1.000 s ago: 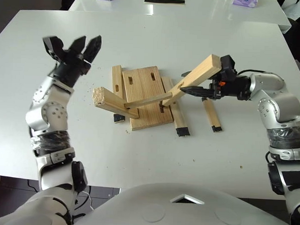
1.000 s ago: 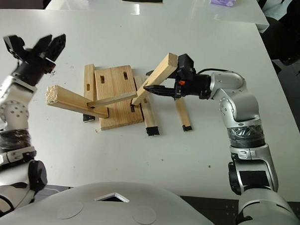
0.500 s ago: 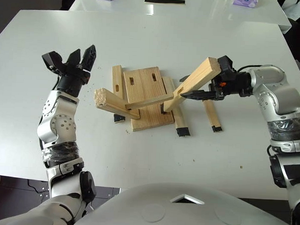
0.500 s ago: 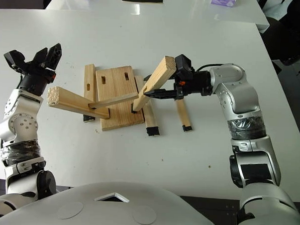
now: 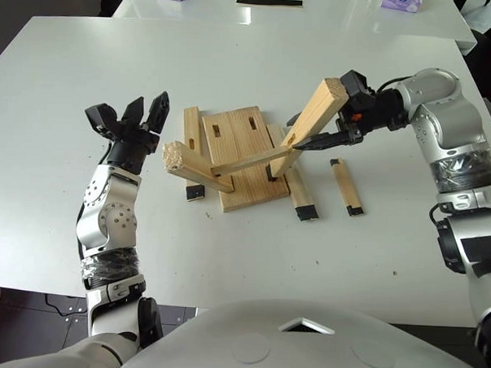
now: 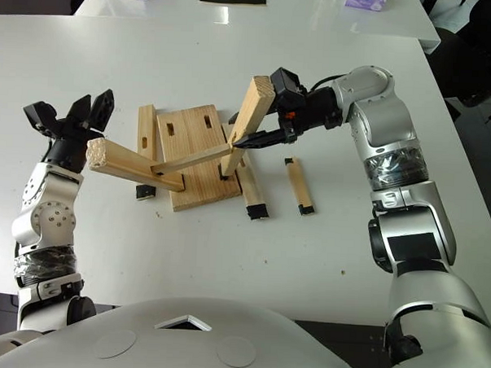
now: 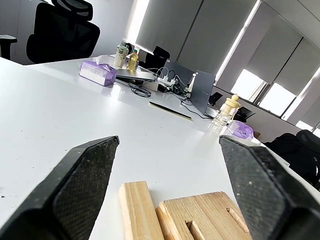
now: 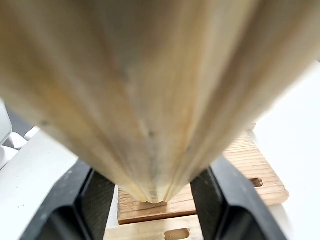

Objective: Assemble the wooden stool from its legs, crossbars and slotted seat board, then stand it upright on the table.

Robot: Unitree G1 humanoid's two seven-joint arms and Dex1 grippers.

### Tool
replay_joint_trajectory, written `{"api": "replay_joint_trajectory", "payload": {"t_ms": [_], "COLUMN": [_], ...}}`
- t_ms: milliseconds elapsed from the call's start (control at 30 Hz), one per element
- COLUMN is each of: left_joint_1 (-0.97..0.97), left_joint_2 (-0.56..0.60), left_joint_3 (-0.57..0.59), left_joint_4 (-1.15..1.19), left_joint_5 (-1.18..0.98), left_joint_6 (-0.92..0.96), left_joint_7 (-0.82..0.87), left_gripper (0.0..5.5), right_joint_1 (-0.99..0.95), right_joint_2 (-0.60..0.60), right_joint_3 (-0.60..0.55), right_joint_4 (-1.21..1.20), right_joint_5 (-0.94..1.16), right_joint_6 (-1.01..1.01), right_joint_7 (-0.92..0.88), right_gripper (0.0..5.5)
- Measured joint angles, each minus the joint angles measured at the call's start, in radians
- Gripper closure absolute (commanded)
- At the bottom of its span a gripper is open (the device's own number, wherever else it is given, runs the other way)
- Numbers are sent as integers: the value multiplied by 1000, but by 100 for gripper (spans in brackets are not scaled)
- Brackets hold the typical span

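Stool parts at frame centre: one seat board [image 5: 231, 130], two legs joined by one crossbar [image 5: 248, 159], three loose sticks [image 5: 344, 184].
The right gripper [image 5: 306, 131] clamps the raised leg [image 5: 320, 110], now steeper than before. The left gripper [image 5: 128, 118], spread and empty, has closed in beside the other leg [image 5: 185, 163].

Seat board [image 5: 245, 158], raised leg [image 5: 321, 106] and low leg [image 5: 189, 164]: pale bare wood, matt, grain visible. Raised leg's faces smooth; low leg's end rough, splintered. Table [image 5: 234, 61]: white, glossy, reflective. Left gripper [image 5: 128, 107] pads [image 7: 82, 187]: black, matt, finely textured. Loose leg [image 5: 343, 184] end cap [image 5: 354, 210]: black.
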Motion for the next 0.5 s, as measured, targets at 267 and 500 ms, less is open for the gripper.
{"api": "replay_joint_trajectory", "payload": {"t_ms": [267, 500], "left_joint_1": [-7, -105], "left_joint_2": [20, 84], "left_joint_3": [-6, 69], "left_joint_4": [-22, -248], "left_joint_5": [-3, -41], "left_joint_6": [5, 48], "left_joint_7": [-27, 150], "left_gripper": [176, 176], "right_joint_1": [-10, 137], "right_joint_2": [37, 8], "right_joint_3": [37, -4], "right_joint_4": [55, -195], "right_joint_5": [-53, -57], "right_joint_6": [-69, 64], "right_joint_7": [-18, -210], "right_gripper": [347, 347]}}
